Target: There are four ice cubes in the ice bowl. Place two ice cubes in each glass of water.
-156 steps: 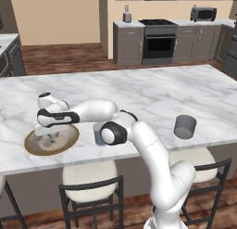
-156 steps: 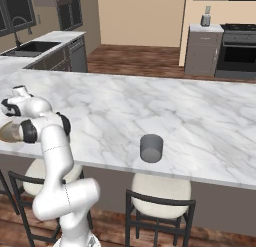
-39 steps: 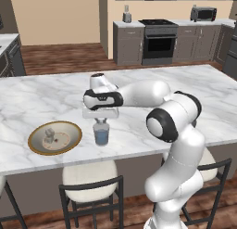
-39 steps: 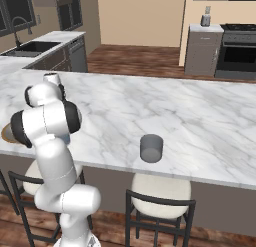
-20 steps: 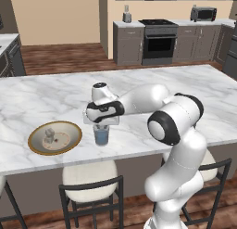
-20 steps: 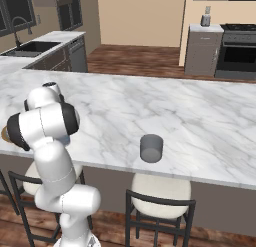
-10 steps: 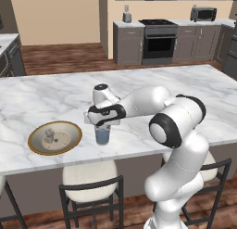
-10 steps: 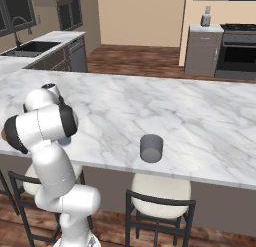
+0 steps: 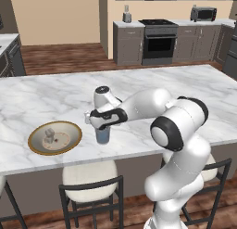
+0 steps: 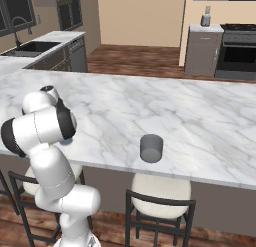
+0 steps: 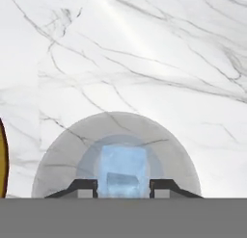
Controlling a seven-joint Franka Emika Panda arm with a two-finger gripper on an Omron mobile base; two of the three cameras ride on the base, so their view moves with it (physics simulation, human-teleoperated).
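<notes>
My gripper point(image 9: 102, 127) hangs straight over the near glass of water point(image 9: 102, 136), which stands just right of the ice bowl point(image 9: 65, 139). In the hand view I look down into that glass point(image 11: 58, 155). The gripper point(image 11: 123, 186) is open, its fingertips point(image 11: 83, 186) apart. A pale blue ice cube point(image 11: 123, 164) shows between them, down in the water. More ice cubes point(image 9: 48, 136) lie in the bowl. The second, darker glass of water point(image 10: 151, 147) stands alone further right near the counter's front edge.
Everything sits on a long marble island counter point(image 9: 194, 84) with stools point(image 9: 90, 177) along its near side. The bowl's gold-brown rim point(image 11: 2, 160) shows at the left edge of the hand view. A sink point(image 10: 30, 47) and a stove point(image 9: 159, 40) are far behind.
The hand has sunk a little closer to the near glass, and the fingers have spread apart over it. The bowl and the far glass have not moved.
</notes>
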